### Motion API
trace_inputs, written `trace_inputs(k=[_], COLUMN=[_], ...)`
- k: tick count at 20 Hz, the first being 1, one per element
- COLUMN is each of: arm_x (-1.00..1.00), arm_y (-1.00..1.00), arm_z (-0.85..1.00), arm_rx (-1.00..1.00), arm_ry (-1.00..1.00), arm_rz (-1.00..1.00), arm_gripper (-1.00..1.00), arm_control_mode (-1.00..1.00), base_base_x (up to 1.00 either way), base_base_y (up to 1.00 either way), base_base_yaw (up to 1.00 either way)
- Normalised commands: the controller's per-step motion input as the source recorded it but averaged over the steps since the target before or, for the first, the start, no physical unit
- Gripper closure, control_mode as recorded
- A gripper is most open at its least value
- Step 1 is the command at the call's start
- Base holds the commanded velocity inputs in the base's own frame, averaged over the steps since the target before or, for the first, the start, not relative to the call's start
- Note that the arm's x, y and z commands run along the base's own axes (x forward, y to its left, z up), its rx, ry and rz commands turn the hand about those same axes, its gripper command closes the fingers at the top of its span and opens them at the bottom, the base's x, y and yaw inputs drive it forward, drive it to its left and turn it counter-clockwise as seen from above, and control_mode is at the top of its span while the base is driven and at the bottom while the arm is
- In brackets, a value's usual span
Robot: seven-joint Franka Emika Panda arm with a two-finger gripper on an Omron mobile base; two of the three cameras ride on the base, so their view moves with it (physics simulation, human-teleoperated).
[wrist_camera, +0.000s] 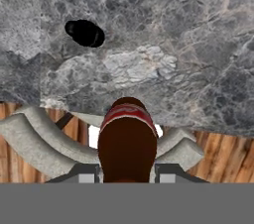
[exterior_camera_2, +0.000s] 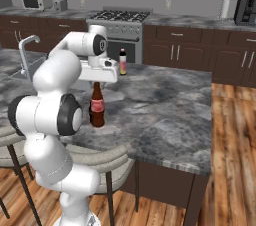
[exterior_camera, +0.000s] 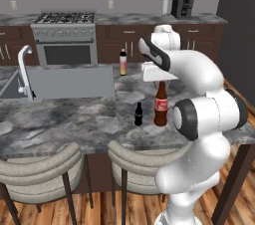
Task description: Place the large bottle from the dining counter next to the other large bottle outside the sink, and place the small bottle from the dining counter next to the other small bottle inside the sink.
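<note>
The large bottle [exterior_camera: 160, 105] [exterior_camera_2: 97, 106], dark brown with a red label, is held upright just above the stone near the front edge of the marbled dining counter [exterior_camera: 74, 119]. My gripper [exterior_camera: 160, 82] [exterior_camera_2: 96, 83] [wrist_camera: 127, 172] is shut on its neck from above. The hand view looks down on its red-banded top [wrist_camera: 127, 134] between the two fingertips [wrist_camera: 87, 172]. Its base no longer touches the stone. Just left of it is the small dark bottle [exterior_camera: 138, 114] [wrist_camera: 85, 33]. The other large bottle [exterior_camera: 122, 62] [exterior_camera_2: 122, 62], pale with a dark cap, is right of the sink [exterior_camera: 69, 82]. The other small bottle is out of view.
A white arched faucet [exterior_camera: 24, 69] [exterior_camera_2: 27, 45] rises at the sink's left side. Two grey padded chairs [exterior_camera: 40, 169] [exterior_camera: 134, 154] are tucked under the counter's front edge. A stove [exterior_camera: 64, 20] and dark cabinets line the back wall.
</note>
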Motion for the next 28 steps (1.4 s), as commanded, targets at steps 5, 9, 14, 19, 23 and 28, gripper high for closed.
trace_inputs(k=[5,9,14,19,23,28], arm_x=[-0.94,-1.00,-0.99,-0.70,-0.20,0.00], arm_y=[0.00,0.00,-0.01,-0.01,0.00,0.00], arm_z=[0.19,0.15,0.09,0.00,0.02,0.00], arm_rx=[0.00,0.00,0.00,0.00,0.00,0.00], arm_ry=[0.00,0.00,-0.08,-0.23,-0.09,0.00], arm_rz=[-0.04,-0.03,-0.02,0.00,0.00,0.00], arm_gripper=[1.00,1.00,1.00,1.00,1.00,1.00], arm_control_mode=[-1.00,-1.00,-1.00,-1.00,-1.00,-1.00], base_base_x=[0.00,0.00,0.00,0.00,0.00,0.00], base_base_y=[0.00,0.00,0.00,0.00,0.00,0.00], base_base_yaw=[0.00,0.00,0.00,0.00,0.00,0.00])
